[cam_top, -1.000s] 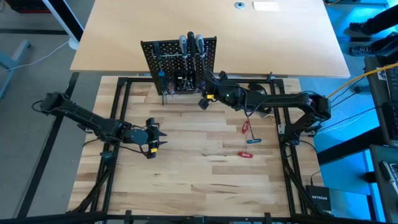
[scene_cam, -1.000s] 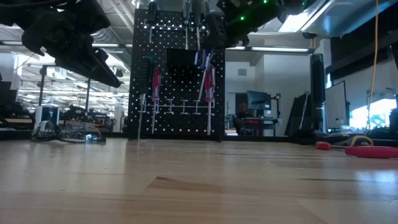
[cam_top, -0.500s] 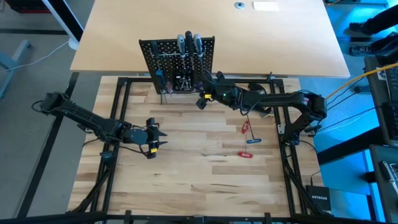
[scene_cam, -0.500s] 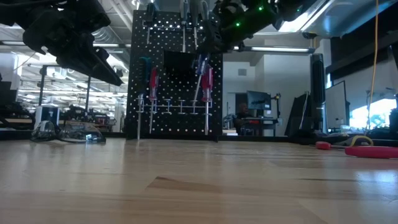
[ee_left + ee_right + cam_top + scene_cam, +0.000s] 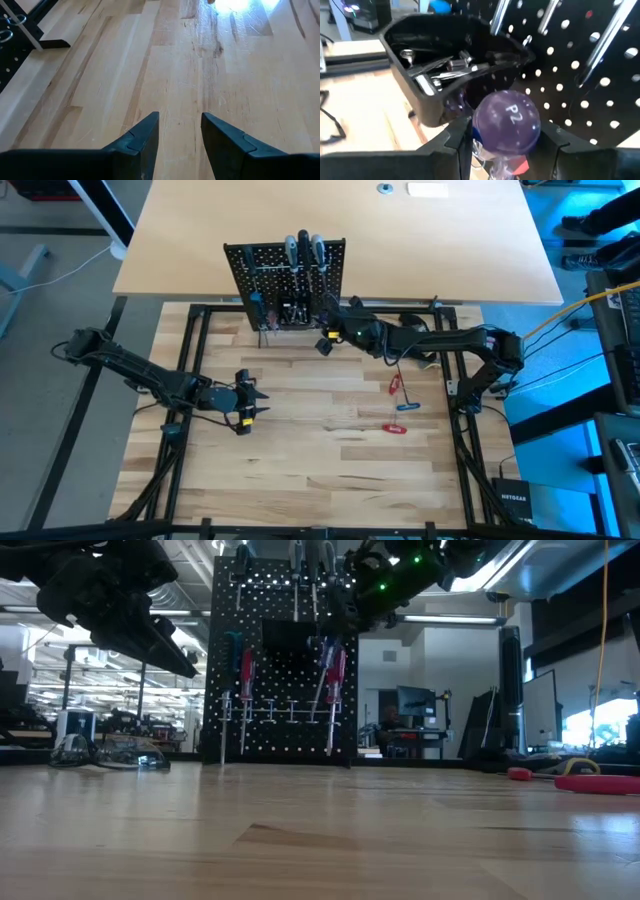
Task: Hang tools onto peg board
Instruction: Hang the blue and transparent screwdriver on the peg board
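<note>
A: Jaws of the right gripper point(image 5: 502, 150) are clamped on a screwdriver point(image 5: 506, 125), purple handle end marked "P2", right at the peg board point(image 5: 285, 280).

B: Board position?

A: Upright at 12 o'clock on the worktop point(image 5: 300, 450). Several screwdrivers hang on its face; a black bin point(image 5: 450, 65) on it holds small metal pieces.

B: Left side?

A: Left gripper point(image 5: 255, 401) hovers toward 9 o'clock, well apart from the board, jaws parted with nothing between them.

B: Loose tools?

A: Two red-handled tools point(image 5: 399, 408) lie toward 3 o'clock.
</note>
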You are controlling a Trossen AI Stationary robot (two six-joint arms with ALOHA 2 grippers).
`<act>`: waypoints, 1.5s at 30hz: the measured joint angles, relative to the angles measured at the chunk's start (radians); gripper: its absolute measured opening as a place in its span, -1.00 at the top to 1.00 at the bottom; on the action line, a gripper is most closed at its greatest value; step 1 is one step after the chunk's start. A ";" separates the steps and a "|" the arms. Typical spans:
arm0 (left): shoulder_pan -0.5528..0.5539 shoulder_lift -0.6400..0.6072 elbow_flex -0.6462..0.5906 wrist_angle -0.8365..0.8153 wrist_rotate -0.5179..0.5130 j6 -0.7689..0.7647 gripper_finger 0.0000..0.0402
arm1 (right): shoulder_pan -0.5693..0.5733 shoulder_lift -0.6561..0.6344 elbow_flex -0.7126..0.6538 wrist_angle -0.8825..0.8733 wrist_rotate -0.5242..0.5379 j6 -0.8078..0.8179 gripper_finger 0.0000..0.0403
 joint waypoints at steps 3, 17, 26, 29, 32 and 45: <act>0.000 0.000 0.000 0.000 0.000 -0.001 0.32 | 0.002 -0.003 0.000 0.004 0.006 -0.009 0.33; 0.000 0.000 -0.001 0.027 0.000 0.006 0.32 | -0.013 0.048 0.005 0.059 -0.033 -0.009 0.33; 0.000 0.000 -0.001 0.030 0.000 0.008 0.32 | -0.012 0.042 0.042 -0.007 -0.044 0.002 0.33; 0.000 0.000 -0.001 0.030 0.000 0.007 0.32 | -0.014 0.042 0.078 -0.071 -0.061 0.036 0.33; 0.000 0.000 -0.001 0.030 0.000 0.007 0.32 | -0.021 0.042 0.097 -0.127 -0.069 0.047 0.33; 0.000 0.001 -0.001 0.046 0.000 0.012 0.32 | -0.064 0.089 0.108 -0.126 -0.118 0.068 0.33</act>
